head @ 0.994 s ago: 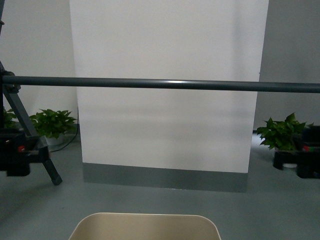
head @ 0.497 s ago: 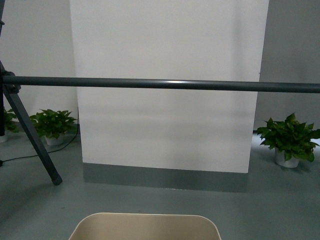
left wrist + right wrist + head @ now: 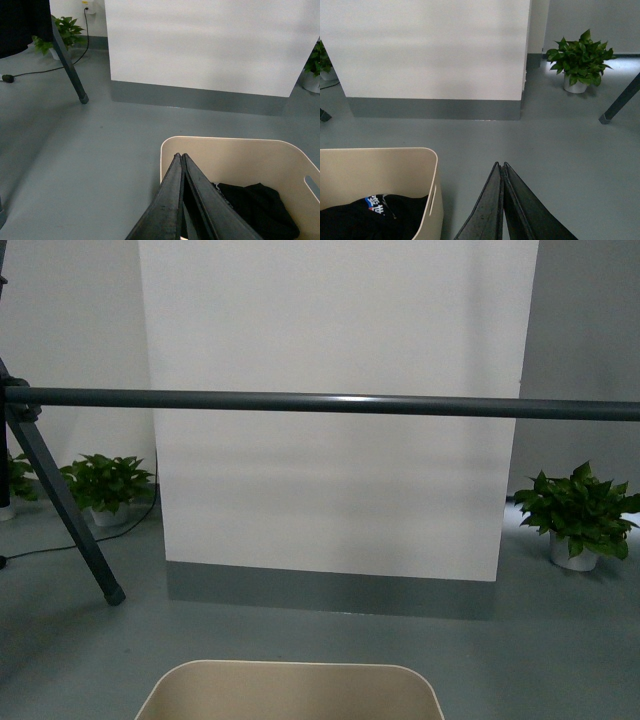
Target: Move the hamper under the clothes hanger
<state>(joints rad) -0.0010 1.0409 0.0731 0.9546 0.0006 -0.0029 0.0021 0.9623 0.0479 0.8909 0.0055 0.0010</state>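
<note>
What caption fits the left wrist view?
Shut left hand above the hamper holding dark clothes, rack leg on the grey floor beyond.

The hamper (image 3: 290, 690) is plain beige, and the clothing (image 3: 255, 207) inside it is black with a small blue and white print. The clothes hanger (image 3: 320, 404) is dark grey. Behind it the wall panel (image 3: 335, 410) is white with a grey base strip. The floor (image 3: 560, 650) is dull grey-green. The potted plants (image 3: 578, 510) have green leaves in white pots. Both end effectors, left (image 3: 181, 159) and right (image 3: 500, 166), are black.
</note>
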